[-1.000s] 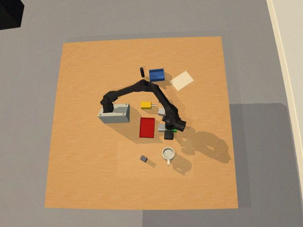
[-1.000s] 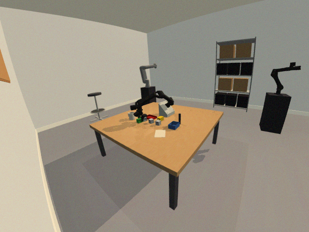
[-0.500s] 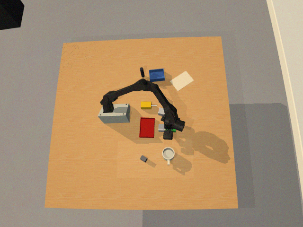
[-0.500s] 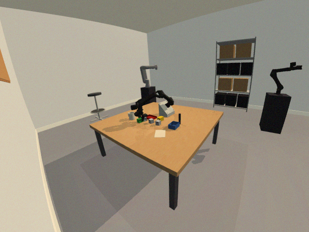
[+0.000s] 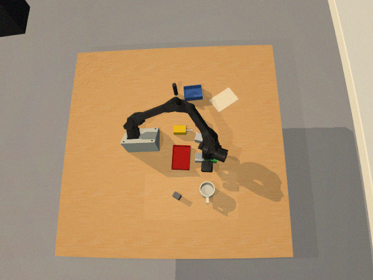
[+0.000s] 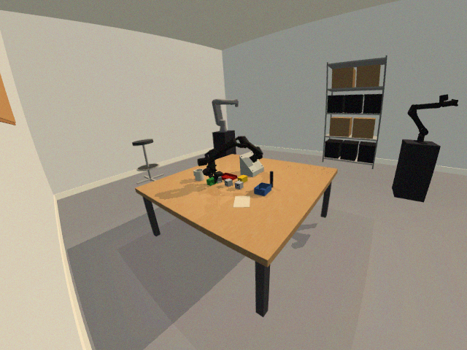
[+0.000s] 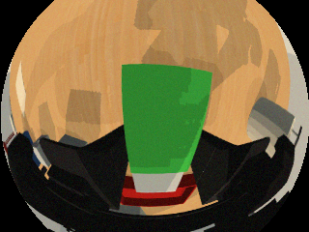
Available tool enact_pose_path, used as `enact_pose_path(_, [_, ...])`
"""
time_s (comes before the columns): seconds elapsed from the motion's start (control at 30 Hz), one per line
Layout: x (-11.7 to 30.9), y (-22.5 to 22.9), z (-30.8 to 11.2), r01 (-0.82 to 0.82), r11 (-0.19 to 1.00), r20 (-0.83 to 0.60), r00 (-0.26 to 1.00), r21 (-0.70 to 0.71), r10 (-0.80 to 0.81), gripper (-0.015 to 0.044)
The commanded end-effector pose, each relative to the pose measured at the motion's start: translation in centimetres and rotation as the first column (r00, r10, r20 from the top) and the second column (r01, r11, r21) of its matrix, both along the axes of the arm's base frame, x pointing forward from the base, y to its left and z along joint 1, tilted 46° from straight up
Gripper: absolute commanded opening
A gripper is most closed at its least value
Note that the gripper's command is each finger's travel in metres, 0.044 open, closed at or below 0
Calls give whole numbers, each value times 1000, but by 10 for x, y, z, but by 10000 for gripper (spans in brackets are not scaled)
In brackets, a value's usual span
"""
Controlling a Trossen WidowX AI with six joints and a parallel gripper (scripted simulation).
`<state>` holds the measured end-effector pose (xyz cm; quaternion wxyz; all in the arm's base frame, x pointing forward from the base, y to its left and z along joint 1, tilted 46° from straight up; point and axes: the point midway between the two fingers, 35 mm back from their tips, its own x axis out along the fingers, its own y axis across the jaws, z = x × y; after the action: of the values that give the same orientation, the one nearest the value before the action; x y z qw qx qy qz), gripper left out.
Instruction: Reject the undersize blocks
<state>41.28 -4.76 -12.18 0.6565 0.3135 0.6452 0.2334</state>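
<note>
My gripper (image 5: 207, 161) (image 7: 157, 126) is shut on the green GO gauge (image 5: 213, 160) (image 6: 210, 181) (image 7: 164, 121) and holds it low over the table. The gauge points at a steel block (image 5: 197, 157) (image 6: 228, 182) (image 7: 152, 183) that stands just right of the red reject tray (image 5: 180, 157) (image 6: 228, 176) (image 7: 154, 195). The gauge body sits close against this block, and its pin is hidden. A second steel block (image 5: 198, 137) (image 6: 238, 184) (image 7: 270, 116) stands farther back, partly under the arm. The tray looks empty.
A yellow block with a pin (image 5: 179, 129) lies behind the tray. A blue bin (image 5: 192, 92), a black cylinder (image 5: 173, 88) and a paper sheet (image 5: 224, 99) are at the back. A white mug (image 5: 207, 189) and a small grey block (image 5: 176, 195) stand in front. The arm's grey base (image 5: 141, 140) is at the left.
</note>
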Motion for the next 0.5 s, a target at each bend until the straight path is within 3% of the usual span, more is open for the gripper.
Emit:
enact_pose_path(0.0, [3, 0, 0, 0, 1000, 0, 1000, -1, 0, 0])
enact_pose_path(0.47, [13, -1, -1, -1, 1000, 1, 1000, -4, 1, 0])
